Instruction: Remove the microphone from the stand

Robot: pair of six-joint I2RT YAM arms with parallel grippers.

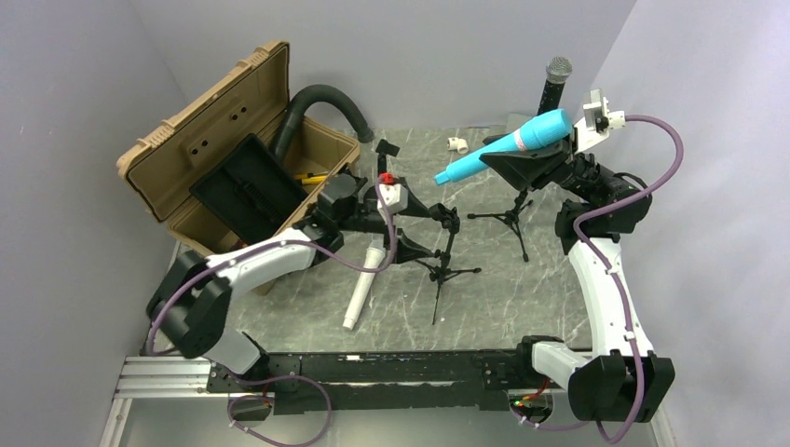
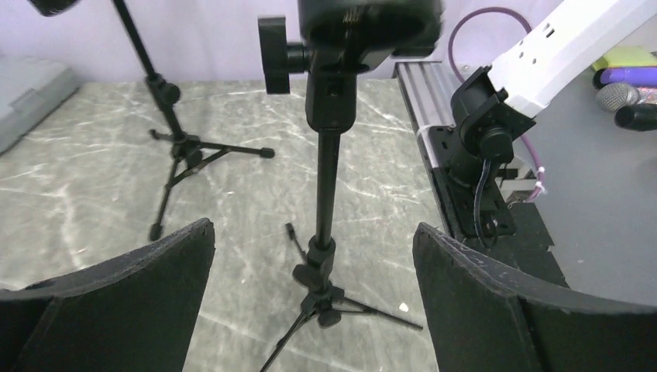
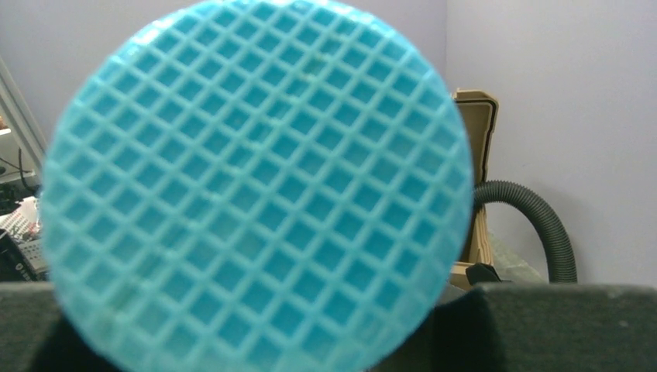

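A blue microphone [image 1: 508, 142] is held tilted in the air, its handle pointing left. My right gripper [image 1: 527, 156] is shut on it near the head, above a black tripod stand [image 1: 509, 219]. In the right wrist view the mic's blue grille [image 3: 256, 186] fills the frame above my right gripper [image 3: 271, 318]. My left gripper [image 1: 430, 231] is open around the pole of a second black tripod stand [image 1: 445, 270]. In the left wrist view that pole [image 2: 328, 186] stands between the wide-apart fingers [image 2: 155, 271] of my left gripper [image 2: 314, 232] without touching them.
A white microphone [image 1: 363, 284] lies on the marble tabletop left of the stands. A black microphone with a silver head [image 1: 555, 79] stands at the back right. An open tan case [image 1: 233, 158] and a black hose [image 1: 321, 102] sit at the back left.
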